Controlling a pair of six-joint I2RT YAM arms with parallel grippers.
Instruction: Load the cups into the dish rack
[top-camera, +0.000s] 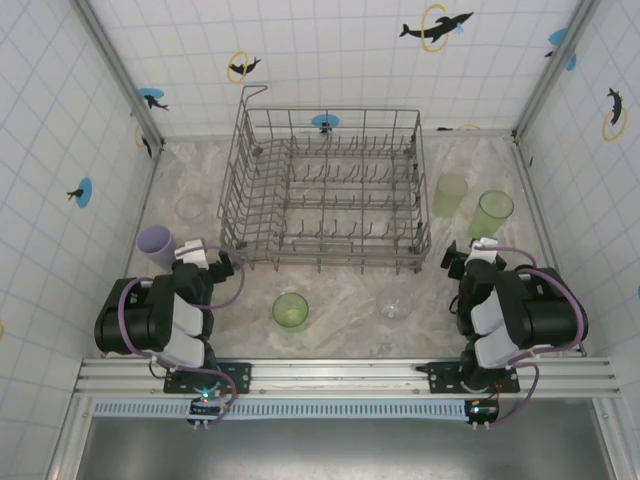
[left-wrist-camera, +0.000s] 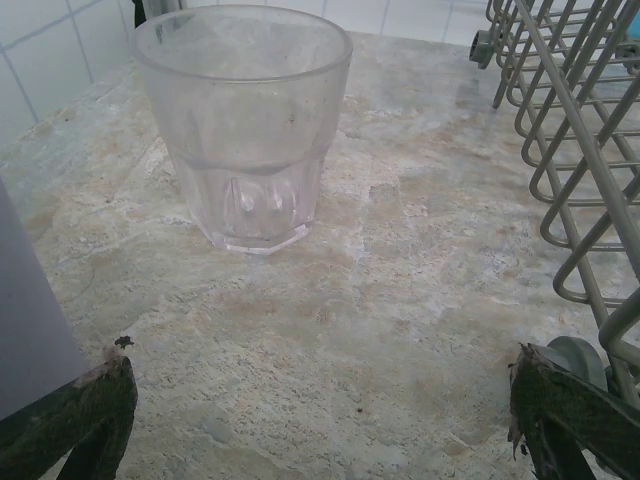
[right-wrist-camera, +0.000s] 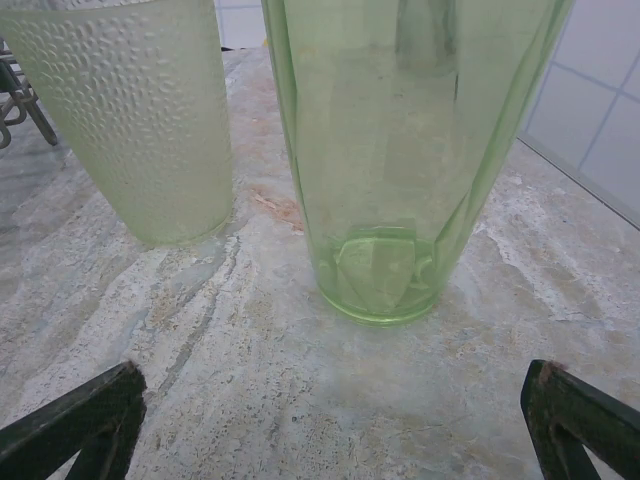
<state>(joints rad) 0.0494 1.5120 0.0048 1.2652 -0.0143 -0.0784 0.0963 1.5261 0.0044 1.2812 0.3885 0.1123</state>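
Note:
The grey wire dish rack (top-camera: 236, 195) stands mid-table with no cups in it. My left gripper (top-camera: 207, 262) is open beside a lavender tumbler (top-camera: 155, 243), facing a clear glass (left-wrist-camera: 245, 130) that stands upright ahead of its fingers (left-wrist-camera: 80, 420). Rack wires (left-wrist-camera: 580, 150) run along its right. My right gripper (top-camera: 470, 258) is open too. Before it stand a dimpled pale-green tumbler (right-wrist-camera: 140, 120) and a smooth green tumbler (right-wrist-camera: 400, 150), both apart from the fingertips. Another green tumbler (top-camera: 291, 311) and a clear glass (top-camera: 394, 306) stand in front of the rack.
Tiled walls (top-camera: 60, 150) close in the marble table on the left, back and right. A metal rail (top-camera: 340, 375) carries both arm bases along the near edge. The lavender tumbler (left-wrist-camera: 30, 320) stands close against my left finger.

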